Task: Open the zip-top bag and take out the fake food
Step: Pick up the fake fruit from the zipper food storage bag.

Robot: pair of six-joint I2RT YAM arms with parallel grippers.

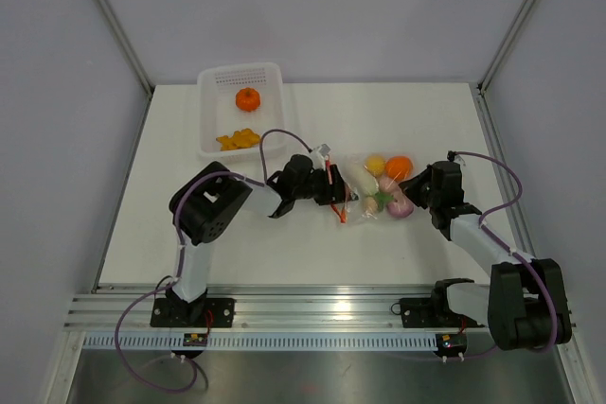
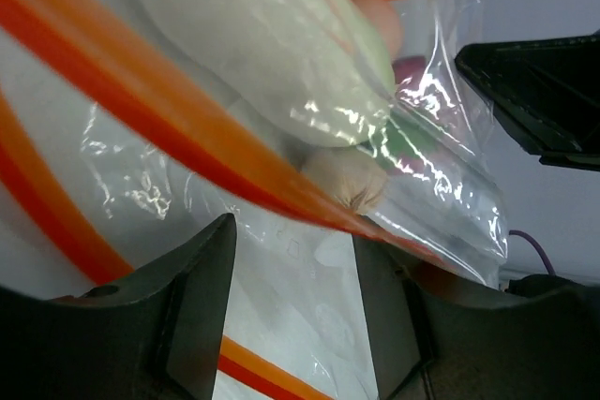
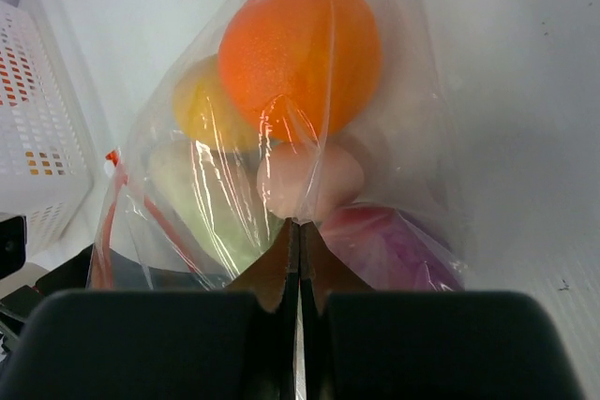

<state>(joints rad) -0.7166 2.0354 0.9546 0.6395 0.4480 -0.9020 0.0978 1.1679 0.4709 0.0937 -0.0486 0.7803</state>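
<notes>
Your left arm [image 1: 204, 207] and right arm [image 1: 525, 305] were matte black with pale grey tubular links. Thin purple cables [image 1: 282, 131] looped up from the ribbed silver aluminium rail [image 1: 322, 314] under their bases. Their fingers [image 2: 187, 311] were dark, blunt wedges.

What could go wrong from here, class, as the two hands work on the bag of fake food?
1. The left hand has its jaws apart at the zipper strip, so the strip may slip out before the zip-top bag opens.
2. The right hand pinches only thin film; a pull could tear it or lose it.
3. The round orange fruit could roll away once freed.
</notes>
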